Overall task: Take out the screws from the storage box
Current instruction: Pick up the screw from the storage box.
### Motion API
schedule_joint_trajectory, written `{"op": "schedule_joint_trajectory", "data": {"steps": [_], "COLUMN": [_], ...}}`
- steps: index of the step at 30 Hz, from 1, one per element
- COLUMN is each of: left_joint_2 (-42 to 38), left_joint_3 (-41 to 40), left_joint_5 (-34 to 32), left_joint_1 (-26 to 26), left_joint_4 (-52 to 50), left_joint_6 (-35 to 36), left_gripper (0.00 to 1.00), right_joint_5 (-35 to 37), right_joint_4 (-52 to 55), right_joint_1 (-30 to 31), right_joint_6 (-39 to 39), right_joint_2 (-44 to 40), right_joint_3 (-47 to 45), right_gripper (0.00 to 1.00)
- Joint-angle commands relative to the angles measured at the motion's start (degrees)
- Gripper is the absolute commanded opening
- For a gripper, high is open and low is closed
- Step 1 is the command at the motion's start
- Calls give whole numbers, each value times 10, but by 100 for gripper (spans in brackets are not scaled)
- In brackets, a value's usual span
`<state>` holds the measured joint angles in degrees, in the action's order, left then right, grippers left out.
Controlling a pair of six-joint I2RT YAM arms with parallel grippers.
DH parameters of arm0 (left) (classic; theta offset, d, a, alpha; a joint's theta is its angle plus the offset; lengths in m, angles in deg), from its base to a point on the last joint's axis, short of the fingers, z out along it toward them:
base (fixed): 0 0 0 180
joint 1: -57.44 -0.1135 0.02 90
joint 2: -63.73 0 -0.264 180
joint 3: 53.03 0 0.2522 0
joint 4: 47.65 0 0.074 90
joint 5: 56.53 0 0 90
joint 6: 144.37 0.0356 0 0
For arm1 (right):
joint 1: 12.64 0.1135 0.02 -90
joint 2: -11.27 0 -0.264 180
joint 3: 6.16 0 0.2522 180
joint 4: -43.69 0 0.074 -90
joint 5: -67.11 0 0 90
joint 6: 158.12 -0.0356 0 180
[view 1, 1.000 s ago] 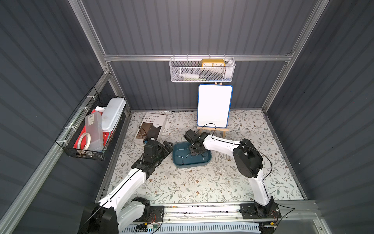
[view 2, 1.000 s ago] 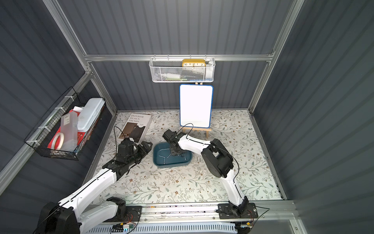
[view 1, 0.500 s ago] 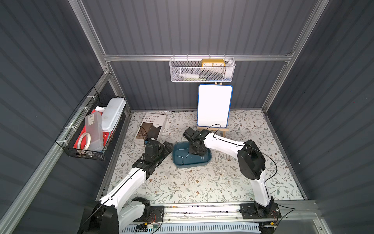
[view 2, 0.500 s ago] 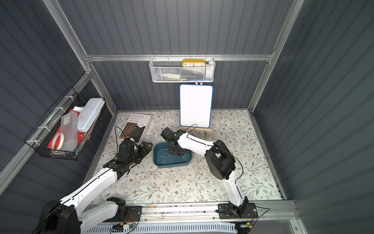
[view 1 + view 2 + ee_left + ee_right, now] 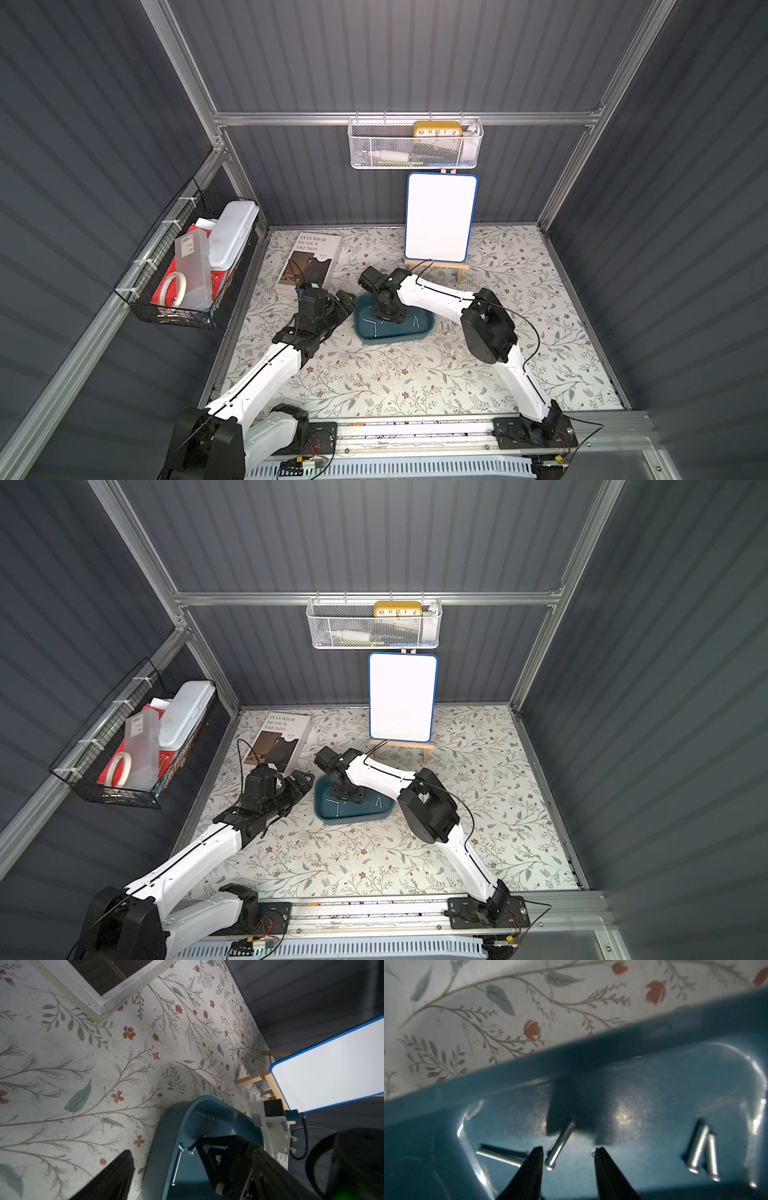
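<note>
On the tabletop point(image 5: 395, 374), the box point(image 5: 388, 337) is holding loose screws point(image 5: 560, 1144), likely light, stiff and slippery. The left gripper point(image 5: 348, 302) is hovering open beside it. The right gripper point(image 5: 569, 1148) is straddling one, jaws apart; mid-shank looks the best place to pinch.

Screw point(image 5: 500, 1155) half behind the right jaws

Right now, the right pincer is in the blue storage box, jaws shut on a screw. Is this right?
No. The right pincer is in the storage box, but its jaws stand open, a screw lying between them; the right wrist view shows it.
</note>
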<state>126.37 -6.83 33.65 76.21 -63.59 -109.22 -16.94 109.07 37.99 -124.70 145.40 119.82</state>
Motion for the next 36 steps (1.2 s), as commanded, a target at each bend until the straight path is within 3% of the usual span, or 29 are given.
{"op": "schedule_joint_trajectory", "data": {"steps": [1,6,11,19,31,36], "left_joint_2": [-3,-4,-11,-13,6,2], "left_joint_3": [-10,-12,-15,-19,-14,-13], "left_joint_5": [-2,-8,-13,-21,-16,-19], "left_joint_1": [-2,-2,-2,-2,-2,-2], "left_joint_4": [8,5,3,0,3,0], "left_joint_6": [2,-5,-11,-17,-17,-19], "left_gripper": [93,93,93,93,93,93], "right_joint_5": [2,-2,2,23,45,23], "right_joint_4": [22,14,20,52,72,71], "right_joint_1": [3,3,3,-16,-65,-64], "right_joint_6": [-16,-20,-15,9,82,81], "right_joint_2": [13,34,57,72,68,77], "right_joint_3": [19,20,30,28,15,8], "right_gripper": [44,38,21,4,6,15]}}
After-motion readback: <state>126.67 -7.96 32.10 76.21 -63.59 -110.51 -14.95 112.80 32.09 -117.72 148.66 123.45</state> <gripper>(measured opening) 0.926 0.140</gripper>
